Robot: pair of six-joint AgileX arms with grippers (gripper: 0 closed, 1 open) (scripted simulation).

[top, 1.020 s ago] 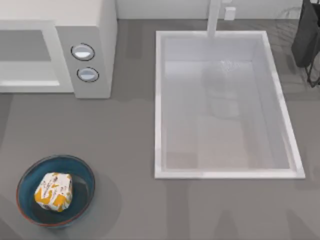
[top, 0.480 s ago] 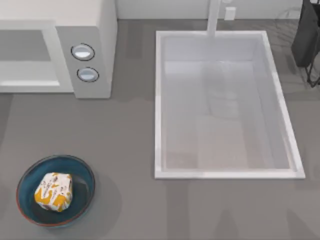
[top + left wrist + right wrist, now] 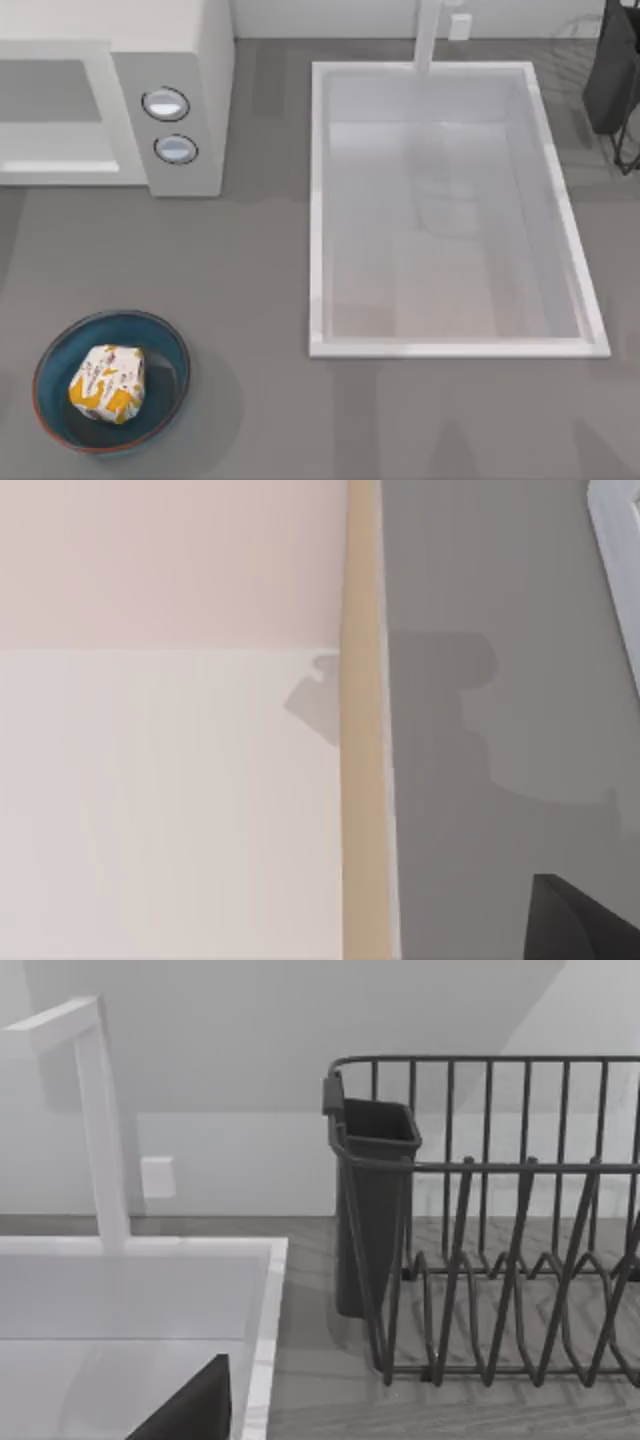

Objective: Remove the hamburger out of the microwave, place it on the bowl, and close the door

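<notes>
The hamburger, in white paper with orange patches, lies inside the dark blue bowl at the table's front left. The white microwave stands at the back left with two round knobs. Its door, with the grey window, lies flush with the front panel. No arm reaches over the table in the top view. A dark corner of my left gripper shows in the left wrist view over grey table. A dark corner of my right gripper shows in the right wrist view by the sink.
A large white sink with a white tap takes up the middle and right. A dark wire dish rack with a black cup stands at the back right. Bare grey table lies between bowl and sink.
A faint shadow inside the sink has thinned out. The hamburger, bowl and door have not moved.
</notes>
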